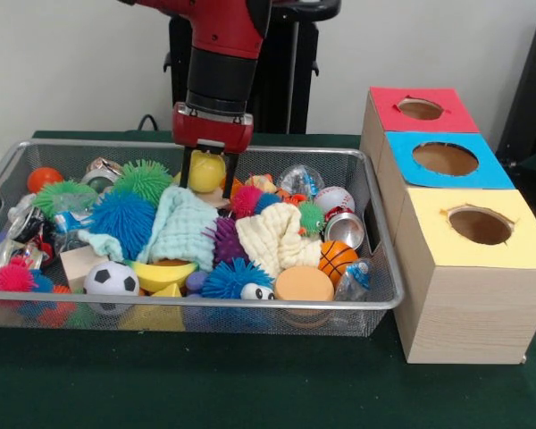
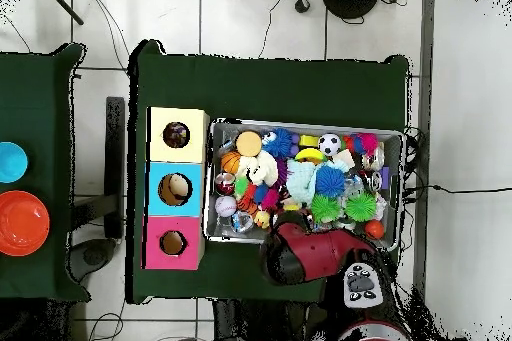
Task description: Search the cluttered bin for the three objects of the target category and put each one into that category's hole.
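Front view shows a red and black robot arm [image 1: 221, 54] coming down over the far side of a wire mesh bin [image 1: 375, 268] that sits on a dark green desk [image 1: 250, 384]. Its two dark fingers [image 1: 206, 172] are clamped on a yellow ball [image 1: 207, 170], which sits between them, just above the clutter. Directly below the fingers lies a pale green cloth [image 1: 183, 228]; to one side of them is a green spiky ball [image 1: 145, 179], to the other a pink spiky ball [image 1: 246, 200] and a cream cloth [image 1: 270, 239]. Nearer the camera are a soccer ball [image 1: 112, 279], a small basketball [image 1: 337, 259] and a blue spiky ball [image 1: 125, 219].

Well apart from the fingers, beside the bin, stands a row of three wooden boxes with round holes: a red-topped box [image 1: 422, 109], a blue-topped box [image 1: 445, 159] and a yellow-topped box [image 1: 479, 225].

The step in hand looks like lifting the yellow ball clear of the bin. To do it well, the arm should probably rise straight up until the ball clears the bin's rim and the nearby cloths, keeping the grip firm, since a round ball can slip. Only then should it travel sideways toward the boxes. Which hole is the right one cannot be told.

Overhead view shows the arm's bulky red wrist [image 2: 305, 252] reaching over the bin's edge nearest the robot's base, hiding the fingers and ball beneath it. The last link hangs somewhat tilted, fingers pointing down.
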Tool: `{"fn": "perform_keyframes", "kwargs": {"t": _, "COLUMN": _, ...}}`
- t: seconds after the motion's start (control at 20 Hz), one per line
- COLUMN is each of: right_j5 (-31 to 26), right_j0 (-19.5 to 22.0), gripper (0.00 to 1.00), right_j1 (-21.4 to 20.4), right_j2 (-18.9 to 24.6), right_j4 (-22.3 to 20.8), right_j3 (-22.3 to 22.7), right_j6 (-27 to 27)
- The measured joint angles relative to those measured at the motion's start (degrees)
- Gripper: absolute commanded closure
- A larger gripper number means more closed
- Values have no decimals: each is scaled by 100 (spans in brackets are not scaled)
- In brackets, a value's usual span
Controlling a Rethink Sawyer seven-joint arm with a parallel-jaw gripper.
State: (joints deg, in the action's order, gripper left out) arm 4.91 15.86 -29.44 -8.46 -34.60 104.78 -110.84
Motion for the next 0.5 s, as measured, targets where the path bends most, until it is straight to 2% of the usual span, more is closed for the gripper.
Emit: {"fn": "perform_keyframes", "kwargs": {"t": 0.5, "right_j5": 251, "right_j0": 74, "gripper": 0, "right_j1": 111, "right_j2": -111, "right_j4": 1, "right_j3": -42, "right_j6": 0}}
